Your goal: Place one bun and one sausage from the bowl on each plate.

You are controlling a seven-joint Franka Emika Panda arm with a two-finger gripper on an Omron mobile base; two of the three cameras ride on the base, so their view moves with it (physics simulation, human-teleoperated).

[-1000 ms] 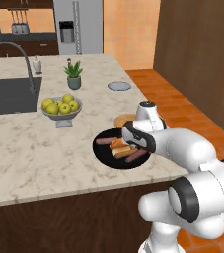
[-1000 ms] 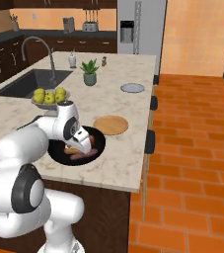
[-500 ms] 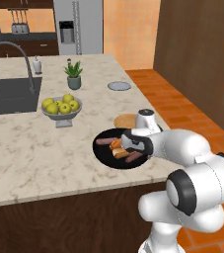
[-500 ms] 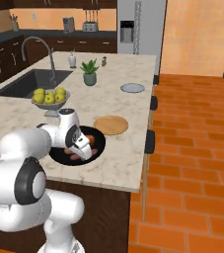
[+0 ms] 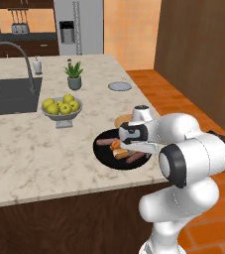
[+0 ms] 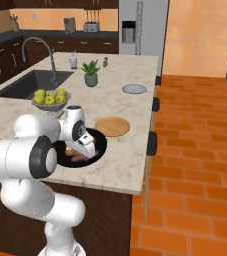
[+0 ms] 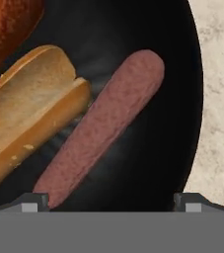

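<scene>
While the tool (image 7: pixel 111 200) gapes wide, empty, a grainy sausage (image 7: pixel 103 123) lies in the glossy bowl (image 7: pixel 148 163).

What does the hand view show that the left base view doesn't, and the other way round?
The hand view alone shows, close up, a split bun lying alongside a sausage, with the open pincer straddling the sausage's near end. The left base view alone shows the grey plate, the fruit bowl, the sink and a potted plant. Both show the black bowl on the marble counter.
</scene>
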